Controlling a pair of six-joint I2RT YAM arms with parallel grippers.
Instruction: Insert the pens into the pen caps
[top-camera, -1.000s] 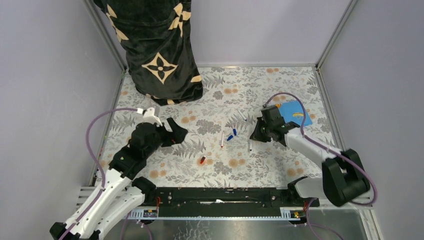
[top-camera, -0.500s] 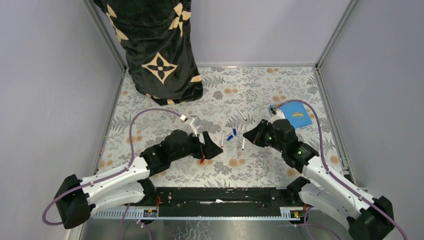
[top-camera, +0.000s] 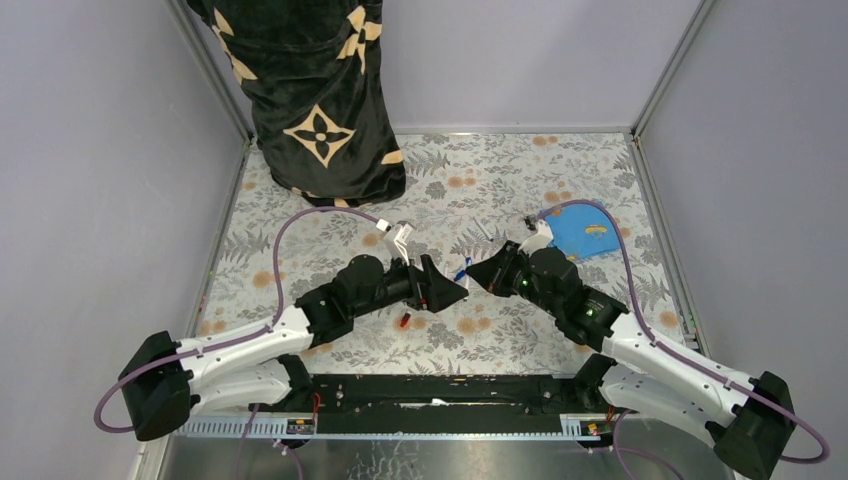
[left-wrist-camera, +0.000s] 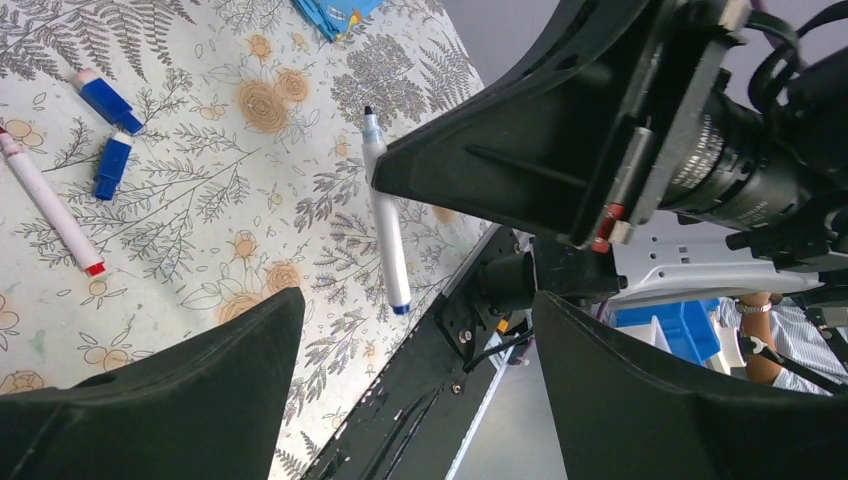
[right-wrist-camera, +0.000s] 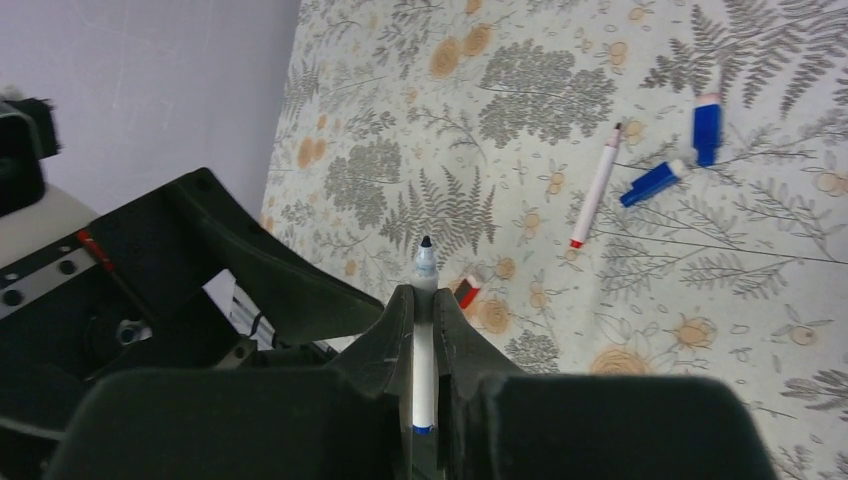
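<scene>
Left gripper (left-wrist-camera: 417, 305): wide open, holding nothing. Its two black fingers (left-wrist-camera: 150, 410) are spread far apart at the bottom of the left wrist view.
Right gripper (right-wrist-camera: 424, 300): squeezed tight on one pen.
Held pen (left-wrist-camera: 385, 230): white, with a dark tip sticking out past the right gripper's fingers and a blue back end. It is up off the table.
The two grippers: close together over the middle of the table, facing each other. I cannot tell if they touch.
Red pen (right-wrist-camera: 595, 188): white with a red end, lying flat on the flowery table (top-camera: 560, 160), with no cap on it.
Blue caps (left-wrist-camera: 105, 100): two of them, lying loose just beside the red pen. They are near each other but not touching.
Red cap (right-wrist-camera: 466, 291): lying alone on the table. In the right wrist view it sits just beside the held pen's tip, and from the top it is next to the left arm, on the near side.
Blue cloth (top-camera: 585, 232): lying on the right side of the table, behind the right arm.
Black robe (top-camera: 320, 100): dark cloth with tan flower shapes, standing at the far left corner of the table.
</scene>
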